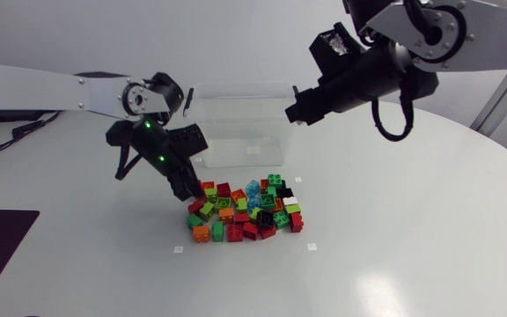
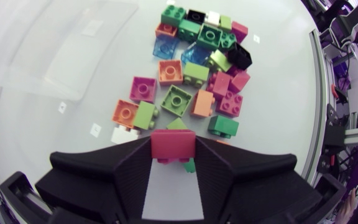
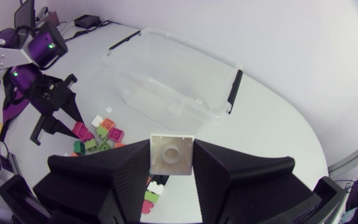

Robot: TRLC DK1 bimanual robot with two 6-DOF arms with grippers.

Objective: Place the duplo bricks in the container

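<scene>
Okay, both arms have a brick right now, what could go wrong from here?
1. The right gripper holds the white brick near the rim of the container, not clearly over it; released now, it might bounce outside.
2. The left gripper holds the red brick above the pile; released now, it could fall back among the other bricks.

A clear container [image 1: 229, 151] stands toward the far edge of the table [image 1: 394, 238]. Just in front of it lies a heap of duplo bricks [image 1: 245, 210], red, green, orange and blue. The left gripper [image 1: 186, 187] points down at the heap's left edge. The right gripper [image 1: 293, 113] hangs by the container's right end.
</scene>
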